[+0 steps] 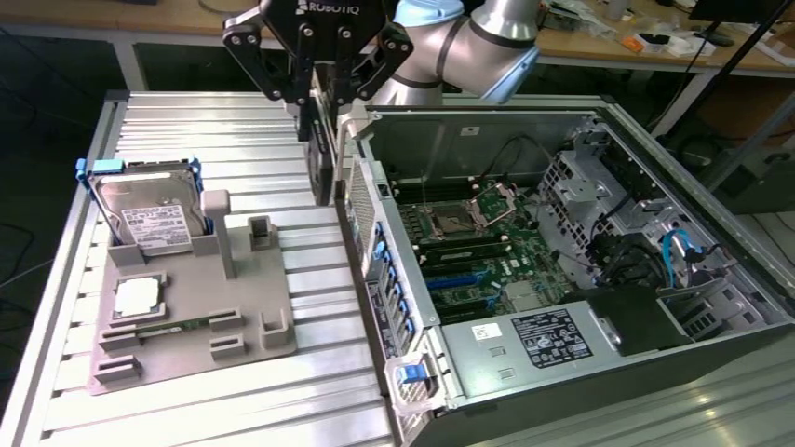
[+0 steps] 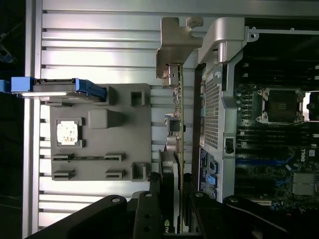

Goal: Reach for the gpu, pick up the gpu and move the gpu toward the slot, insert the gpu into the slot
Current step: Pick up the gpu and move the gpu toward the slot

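- Ribbed metal table (image 1: 186, 121) is carrying one grey holder (image 1: 249, 307) at the exterior view's left and one open computer case (image 1: 621, 396) at its right.
- We are recording one gripper (image 1: 330, 101) clamped on the gpu (image 1: 320, 154), its two fingers pressing the card's flat faces.
- The gpu is hanging upright in the air, between holder and case, just beside the case's rear wall.
- We are judging that this pinch on the faces is leaving the card's lower edge free and lifting it clear of the holder.
- The slot (image 1: 463, 278), blue, is lying on the board inside the case, well apart from the card; nothing is seated in it.
- We are counting, in the holder: one hard drive (image 1: 149, 219), one processor chip (image 1: 137, 295), one memory stick (image 1: 168, 326).
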`<action>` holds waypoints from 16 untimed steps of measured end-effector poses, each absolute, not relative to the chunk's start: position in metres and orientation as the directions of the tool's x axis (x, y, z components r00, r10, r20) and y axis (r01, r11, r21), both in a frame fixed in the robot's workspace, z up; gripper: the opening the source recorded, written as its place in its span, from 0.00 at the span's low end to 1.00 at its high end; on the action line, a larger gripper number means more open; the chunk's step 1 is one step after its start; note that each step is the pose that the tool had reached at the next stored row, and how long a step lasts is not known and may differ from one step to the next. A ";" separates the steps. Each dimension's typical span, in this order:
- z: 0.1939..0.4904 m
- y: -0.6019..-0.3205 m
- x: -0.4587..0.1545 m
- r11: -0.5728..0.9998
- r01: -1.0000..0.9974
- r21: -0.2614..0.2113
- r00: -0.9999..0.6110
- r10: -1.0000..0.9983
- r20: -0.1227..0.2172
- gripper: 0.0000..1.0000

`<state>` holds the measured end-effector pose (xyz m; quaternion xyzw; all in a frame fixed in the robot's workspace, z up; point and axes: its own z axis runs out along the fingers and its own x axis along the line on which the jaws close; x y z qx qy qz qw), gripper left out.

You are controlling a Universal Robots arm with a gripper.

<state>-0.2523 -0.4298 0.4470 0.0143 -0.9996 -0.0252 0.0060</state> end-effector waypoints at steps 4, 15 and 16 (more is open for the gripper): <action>0.447 -0.430 -0.245 0.998 -0.028 0.050 -1.000 -0.029 0.011 0.27; 0.447 -0.430 -0.221 0.998 -0.028 0.050 -1.000 -0.029 0.011 0.27; 0.447 -0.430 -0.218 0.998 -0.028 0.050 -1.000 -0.029 0.011 0.27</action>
